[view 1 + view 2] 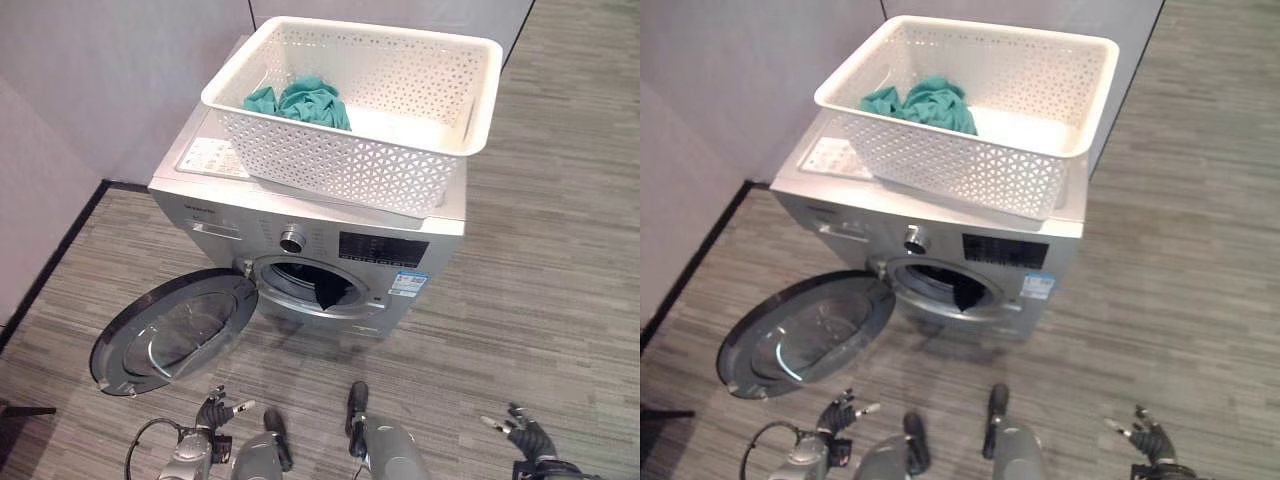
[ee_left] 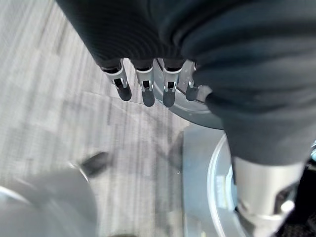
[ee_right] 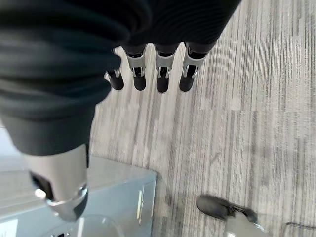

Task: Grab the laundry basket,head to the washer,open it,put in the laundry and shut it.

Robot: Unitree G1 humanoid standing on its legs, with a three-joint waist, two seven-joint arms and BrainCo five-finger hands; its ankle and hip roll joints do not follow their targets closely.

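White lattice laundry basket sitting on top of the silver front-loading washer, just behind its front edge. Inside, at the basket's left end — a bunched teal garment. Below the control panel, round door swung wide to the left, lying low over the grey plank floor; dark cloth showing in the drum opening. Near edge of the scene: left hand low and left, fingers straight and relaxed, holding nothing. Right hand low and right — fingers likewise loose and empty, well apart from washer and basket.
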